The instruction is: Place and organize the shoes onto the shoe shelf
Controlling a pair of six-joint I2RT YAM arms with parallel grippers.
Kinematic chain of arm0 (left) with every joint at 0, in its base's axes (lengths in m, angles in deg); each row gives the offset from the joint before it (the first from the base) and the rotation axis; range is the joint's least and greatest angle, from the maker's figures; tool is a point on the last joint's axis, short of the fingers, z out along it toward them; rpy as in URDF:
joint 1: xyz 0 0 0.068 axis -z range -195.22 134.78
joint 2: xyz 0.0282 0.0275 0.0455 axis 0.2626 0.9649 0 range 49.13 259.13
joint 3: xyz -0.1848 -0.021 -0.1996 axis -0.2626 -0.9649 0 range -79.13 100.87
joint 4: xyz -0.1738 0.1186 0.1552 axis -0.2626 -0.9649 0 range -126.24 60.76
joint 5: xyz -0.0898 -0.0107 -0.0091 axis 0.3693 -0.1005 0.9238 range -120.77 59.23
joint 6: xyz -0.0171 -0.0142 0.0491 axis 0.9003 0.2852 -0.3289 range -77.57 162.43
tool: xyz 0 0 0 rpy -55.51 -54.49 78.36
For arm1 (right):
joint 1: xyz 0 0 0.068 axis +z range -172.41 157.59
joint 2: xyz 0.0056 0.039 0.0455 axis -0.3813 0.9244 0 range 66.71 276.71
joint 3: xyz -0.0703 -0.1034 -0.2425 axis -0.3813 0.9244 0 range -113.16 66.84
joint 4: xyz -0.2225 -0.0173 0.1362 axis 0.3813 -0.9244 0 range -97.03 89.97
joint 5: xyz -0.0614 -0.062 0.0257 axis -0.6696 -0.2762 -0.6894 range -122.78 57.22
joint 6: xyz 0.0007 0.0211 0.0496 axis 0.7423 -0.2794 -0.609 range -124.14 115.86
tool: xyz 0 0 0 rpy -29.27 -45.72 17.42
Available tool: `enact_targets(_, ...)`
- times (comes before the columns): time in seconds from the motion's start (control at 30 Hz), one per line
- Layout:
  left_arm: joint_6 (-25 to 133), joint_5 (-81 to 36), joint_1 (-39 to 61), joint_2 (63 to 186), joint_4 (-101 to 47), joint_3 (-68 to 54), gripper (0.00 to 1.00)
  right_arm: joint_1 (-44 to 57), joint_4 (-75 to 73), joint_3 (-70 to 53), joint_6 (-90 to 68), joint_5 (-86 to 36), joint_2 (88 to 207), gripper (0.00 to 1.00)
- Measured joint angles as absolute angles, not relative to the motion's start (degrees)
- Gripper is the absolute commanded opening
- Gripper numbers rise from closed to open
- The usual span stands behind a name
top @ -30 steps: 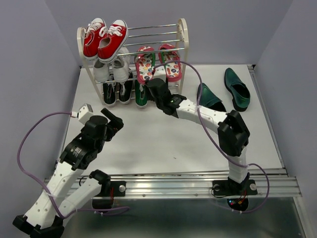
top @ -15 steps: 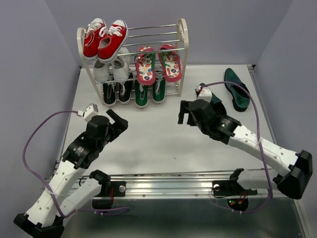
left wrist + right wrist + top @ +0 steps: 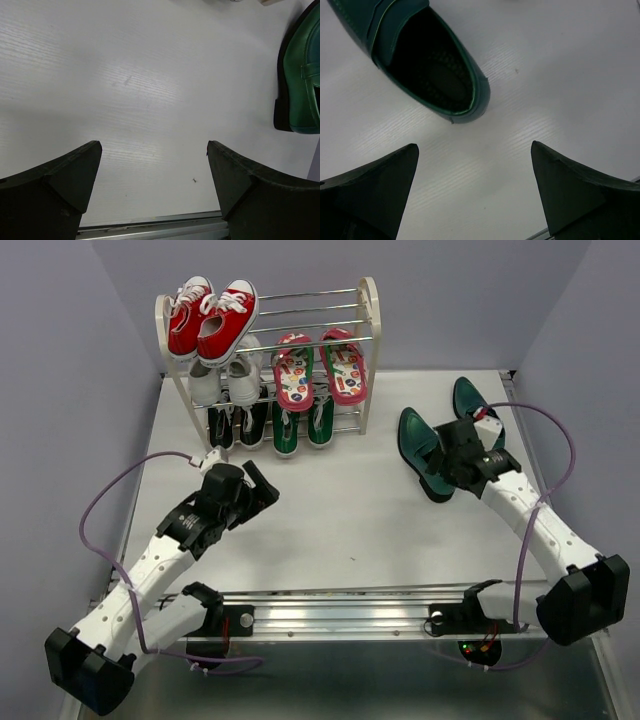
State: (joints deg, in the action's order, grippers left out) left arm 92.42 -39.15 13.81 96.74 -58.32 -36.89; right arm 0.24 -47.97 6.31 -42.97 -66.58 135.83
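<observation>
The shoe shelf (image 3: pixel 372 340) stands at the back left. The pink-red flip-flops (image 3: pixel 318 368) lie on its middle tier, and the green canvas sneakers (image 3: pixel 302 425) on the bottom tier, right side. Two dark green loafers lie on the table at the right: one (image 3: pixel 420 445) is nearer the middle, the other (image 3: pixel 467 400) is partly hidden behind my right arm. My right gripper (image 3: pixel 452 455) is open and empty just above the nearer loafer, whose heel opening (image 3: pixel 420 65) shows ahead of the gripper (image 3: pixel 474 149). My left gripper (image 3: pixel 262 490) is open and empty over bare table (image 3: pixel 152 147).
Red sneakers (image 3: pixel 210 315) sit on the shelf's top tier, white sneakers (image 3: pixel 225 380) on the middle left, and black sneakers (image 3: pixel 235 425) on the bottom left. A loafer's heel (image 3: pixel 300 85) shows at the right edge of the left wrist view. A metal rail (image 3: pixel 350 595) runs along the table's near edge.
My right arm has swung from the shelf's bottom tier back to the right, over the loafers. My left arm has moved slightly right and down over the table.
</observation>
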Motion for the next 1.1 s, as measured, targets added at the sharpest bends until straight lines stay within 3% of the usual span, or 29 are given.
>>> enact_targets(0.2,93.7,-37.0,13.9,95.9,-57.9,-37.4,0.99,-9.7,-45.3,2.4,-35.7,-59.8,143.5,0.99)
enact_targets(0.33,94.9,-36.4,13.9,94.6,-57.6,-38.7,0.99,-15.2,-42.4,2.3,-33.1,-55.1,149.1,0.9)
enact_targets(0.4,95.1,-36.4,13.9,94.8,-57.4,-38.7,0.99,-16.8,-41.3,2.3,-32.5,-54.3,150.8,0.77)
enact_targets(0.43,95.2,-36.4,13.9,94.9,-57.3,-38.7,0.99,-17.8,-40.7,2.3,-32.1,-53.9,151.9,0.56)
enact_targets(0.47,95.2,-36.4,14.0,95.2,-57.3,-38.6,0.99,-18.0,-40.3,2.3,-32.0,-53.7,152.3,0.47)
enact_targets(0.63,95.0,-36.4,14.0,98.4,-56.5,-38.6,0.99,-18.1,-37.3,2.4,-30.8,-49.9,152.7,0.14)
enact_targets(0.73,94.7,-36.4,14.0,100.5,-55.6,-38.4,0.99,-18.0,-35.4,3.9,-30.6,-45.8,151.5,0.03)
enact_targets(1.1,92.1,-34.7,14.3,108.8,-51.6,-35.1,0.99,-12.1,-34.3,8.5,-36.6,-33.5,144.4,0.01)
